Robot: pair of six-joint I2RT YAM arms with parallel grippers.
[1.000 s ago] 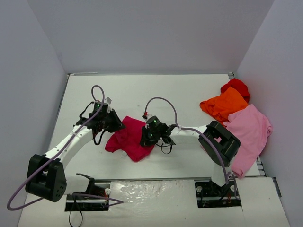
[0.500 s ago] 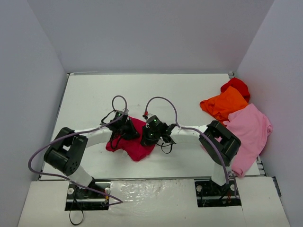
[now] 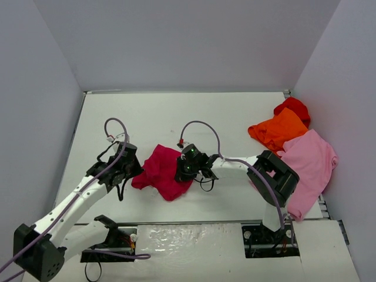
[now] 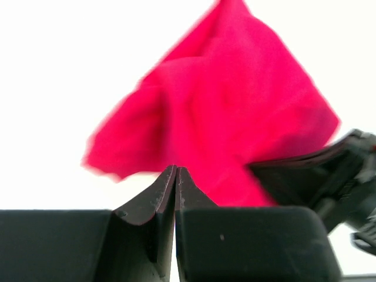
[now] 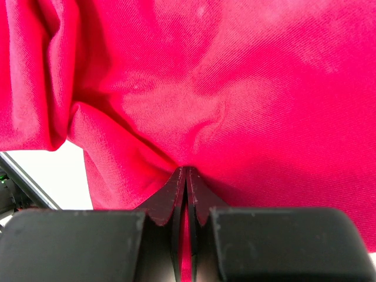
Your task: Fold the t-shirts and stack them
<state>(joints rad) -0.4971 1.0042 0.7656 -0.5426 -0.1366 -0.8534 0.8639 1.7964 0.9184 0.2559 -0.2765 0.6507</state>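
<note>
Back goes the left pincer (image 3: 132,168), off the crimson-magenta t-shirt (image 3: 160,171). It now sits just beside the cloth's left edge, with its dark fingers pressed together and nothing between them. The right pincer (image 5: 185,170) hasn't budged: it is clamped on a pinch of that shirt's right side, and a sliver of red shows between its fingers.

The shirt lies bunched mid-surface (image 3: 176,114) in a soft, rumpled heap, with fine twill weave and deep folds up close. Its neckline and sleeves can't be made out, and its right edge is hidden under the right wrist. The left wrist view is smeared, so the shirt's outline is fuzzy there.

Far right, an orange t-shirt (image 3: 276,130) covers most of a bright red t-shirt (image 3: 294,107). A light pink t-shirt (image 3: 308,161) is partly hidden behind the right arm's elbow.
</note>
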